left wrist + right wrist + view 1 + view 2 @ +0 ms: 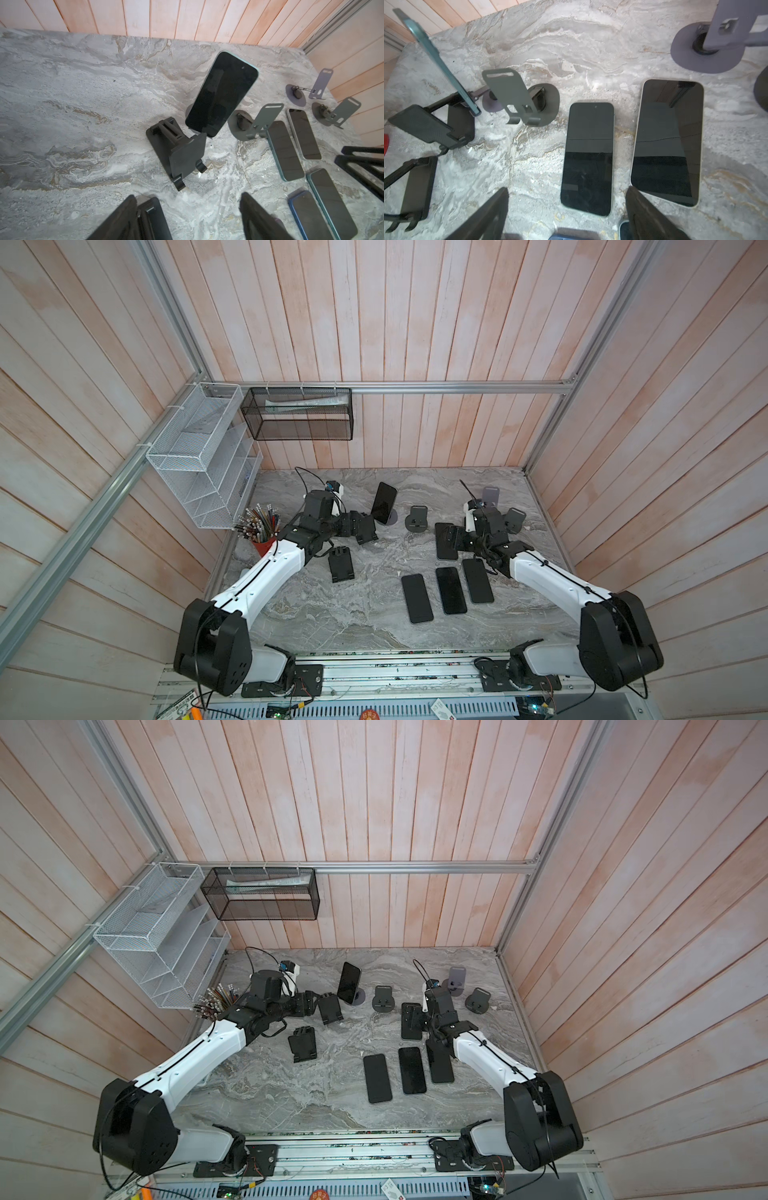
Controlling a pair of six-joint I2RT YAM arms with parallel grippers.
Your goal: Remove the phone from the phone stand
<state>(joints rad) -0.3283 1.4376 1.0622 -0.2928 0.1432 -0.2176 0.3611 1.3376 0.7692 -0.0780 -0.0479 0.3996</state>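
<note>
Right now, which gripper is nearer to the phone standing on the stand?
Left. The left gripper faces the phone closely, an empty black stand between them. The right gripper is farther off, over flat phones.

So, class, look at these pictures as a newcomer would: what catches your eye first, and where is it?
The eye goes first to the one phone propped at a lean on its round-based stand, at the back middle of the marble table. Next come the three phones lying flat in a row toward the front right. The left gripper hangs open to the left of the propped phone, not touching it.
</note>
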